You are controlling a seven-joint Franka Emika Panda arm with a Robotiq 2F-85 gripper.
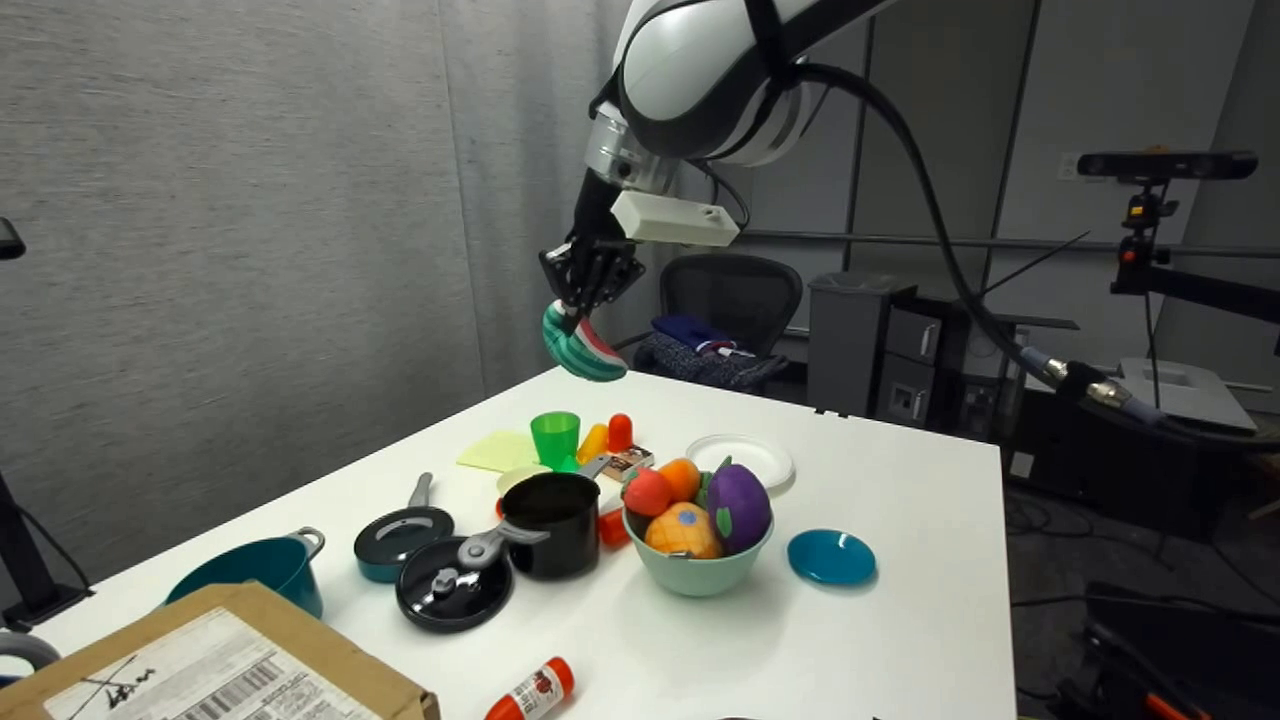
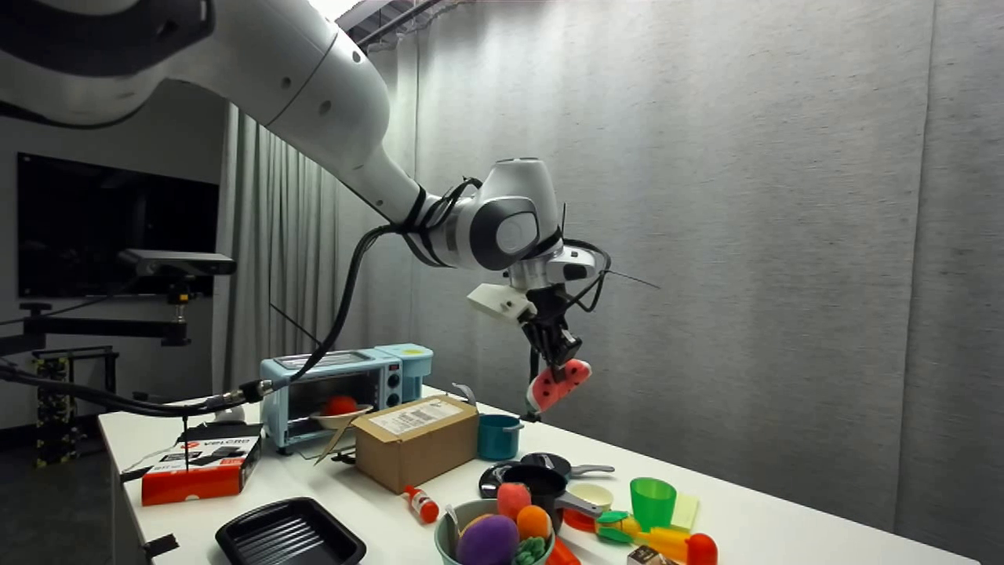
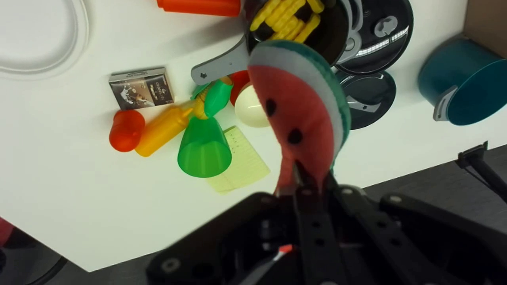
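You have the gripper (image 1: 572,316) clamped on the toy watermelon slice (image 1: 592,356), held in the air clear of the white table (image 1: 900,490), near the centre of an exterior view. In your wrist view the slice sits right of centre and partly covers the black pot (image 3: 333,42) at the top; left of centre, the green cup (image 3: 204,150) overlaps the yellow paper (image 3: 247,164).

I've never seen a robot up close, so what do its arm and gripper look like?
The arm is white and rounded, with dark grey panels and black straps. A thick black cable runs alongside, with metal connectors. Lower down are a silvery collar and a cream block. The gripper is black and angular, with slim bars and round bolts.
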